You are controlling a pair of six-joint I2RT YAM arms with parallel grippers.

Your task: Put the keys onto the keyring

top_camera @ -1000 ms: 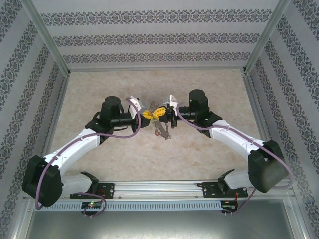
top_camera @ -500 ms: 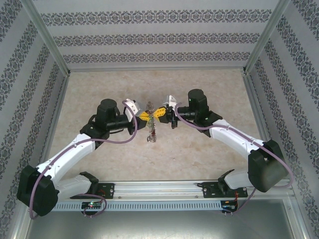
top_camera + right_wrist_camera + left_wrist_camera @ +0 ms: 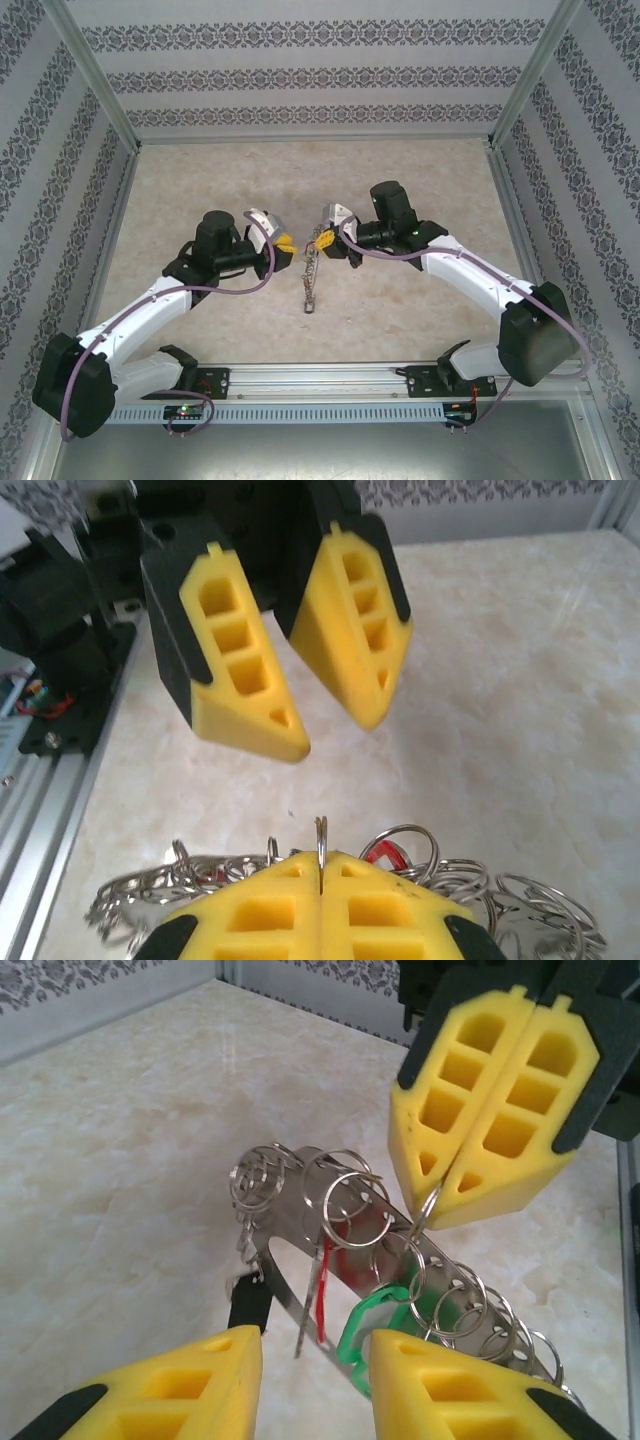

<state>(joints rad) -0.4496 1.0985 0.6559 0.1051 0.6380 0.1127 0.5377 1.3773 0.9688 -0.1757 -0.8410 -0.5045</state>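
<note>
— Where's the keyring (image 3: 311, 275)?
— Hanging beneath my right jaws, which are clamped on its edge. Left jaws apart, just beside; I'd close them gently around the green key (image 3: 352, 1338).

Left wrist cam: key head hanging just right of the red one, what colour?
Green: the key head at the keyring. The left wrist view shows it best.
</note>
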